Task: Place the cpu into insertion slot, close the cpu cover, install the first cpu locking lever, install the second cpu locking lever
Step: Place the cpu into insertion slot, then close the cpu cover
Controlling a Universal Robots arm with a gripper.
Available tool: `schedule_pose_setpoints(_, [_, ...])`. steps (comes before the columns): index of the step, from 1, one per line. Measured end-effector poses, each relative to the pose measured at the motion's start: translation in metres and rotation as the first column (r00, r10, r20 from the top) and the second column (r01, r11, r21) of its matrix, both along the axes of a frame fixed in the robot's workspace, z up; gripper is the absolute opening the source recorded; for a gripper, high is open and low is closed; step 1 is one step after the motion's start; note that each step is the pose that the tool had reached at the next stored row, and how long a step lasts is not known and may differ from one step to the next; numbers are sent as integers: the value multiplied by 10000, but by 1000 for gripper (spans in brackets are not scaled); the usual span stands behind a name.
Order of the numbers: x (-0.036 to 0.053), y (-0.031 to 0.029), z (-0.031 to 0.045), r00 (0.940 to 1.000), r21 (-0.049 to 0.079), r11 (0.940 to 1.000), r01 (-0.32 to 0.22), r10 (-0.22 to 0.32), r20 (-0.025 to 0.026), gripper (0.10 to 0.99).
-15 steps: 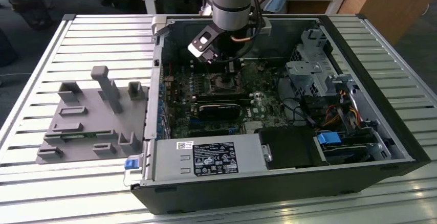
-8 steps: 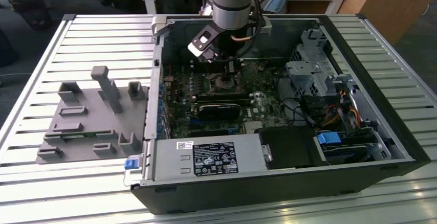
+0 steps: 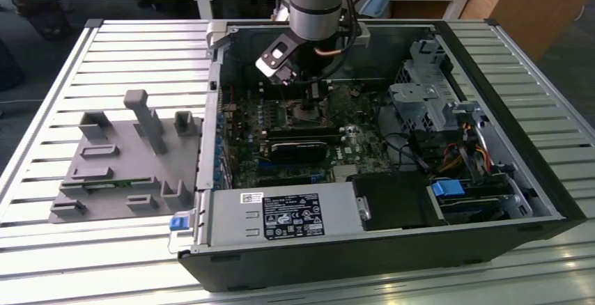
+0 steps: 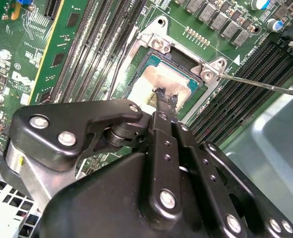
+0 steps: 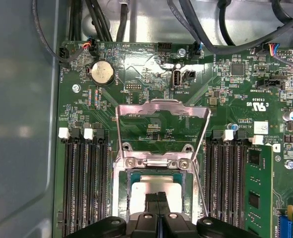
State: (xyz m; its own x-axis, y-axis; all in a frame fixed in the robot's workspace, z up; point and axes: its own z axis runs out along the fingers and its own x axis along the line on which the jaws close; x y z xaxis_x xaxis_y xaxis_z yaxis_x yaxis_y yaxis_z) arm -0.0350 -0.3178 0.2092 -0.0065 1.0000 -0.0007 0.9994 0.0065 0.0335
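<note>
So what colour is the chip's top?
Dull silvery tan; the cpu shows best in the second wrist view.

My slatted metal table [image 3: 93, 263], with two things on it.
A black case [image 3: 372, 256] lies on its side with the open face up, covering the middle of the slats and the exterior view's right. A grey fixture [image 3: 102, 180] of flat blocks and upright posts stands on the slats just beside the case, toward the exterior view's left; I cannot tell whether they touch. The slats run across the table and catch bright light along the near edge.

a lab: open pc case [image 3: 372, 267] on slatted metal bench [image 3: 93, 267].
</note>
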Motion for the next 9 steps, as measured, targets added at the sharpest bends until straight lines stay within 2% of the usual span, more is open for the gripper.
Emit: schedule_pose_setpoints(9, [0, 0, 18, 10000, -13, 10000, -1, 1, 0, 122])
